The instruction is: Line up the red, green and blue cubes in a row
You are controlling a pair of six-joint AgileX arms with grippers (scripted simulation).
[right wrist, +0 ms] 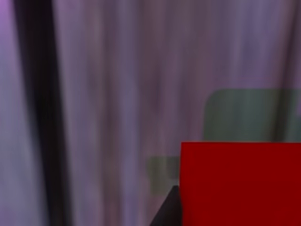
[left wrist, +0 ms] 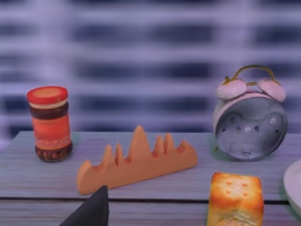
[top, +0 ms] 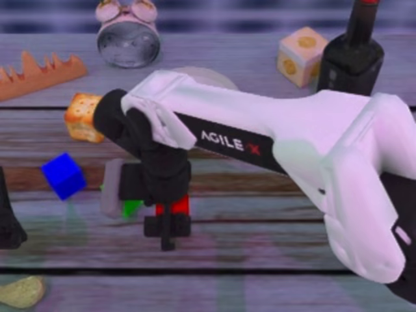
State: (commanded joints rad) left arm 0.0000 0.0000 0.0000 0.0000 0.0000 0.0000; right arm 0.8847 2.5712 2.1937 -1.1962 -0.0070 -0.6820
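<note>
At the far left edge of the top view, our left gripper [top: 9, 224] sits parked; we cannot tell its state. Its wrist view looks across the table at a jar [left wrist: 49, 123] with a red lid, an orange comb-like rack [left wrist: 136, 164], a toast cube [left wrist: 235, 197] and the back of an alarm clock [left wrist: 250, 123].

Moving right, the blue cube [top: 64, 175] lies alone on the wooden table [top: 260, 234], left of the centre and well apart from the arm. The toast cube sits behind it, beside our right arm's wrist.

Next, the green cube [top: 131, 207] shows only as a small sliver, mostly hidden under the right arm, just left of the red one; whether they touch we cannot tell.

Our right gripper [top: 170, 214] reaches across from the right side to the table's middle front, and its fingers are clamped on the red cube [top: 180, 205]. In the right wrist view the red cube [right wrist: 240, 183] fills the corner close to the lens, over the wood.

Farther right at the back stand a cream cube [top: 300, 55] with orange slices and a dark bottle [top: 351, 55].
</note>
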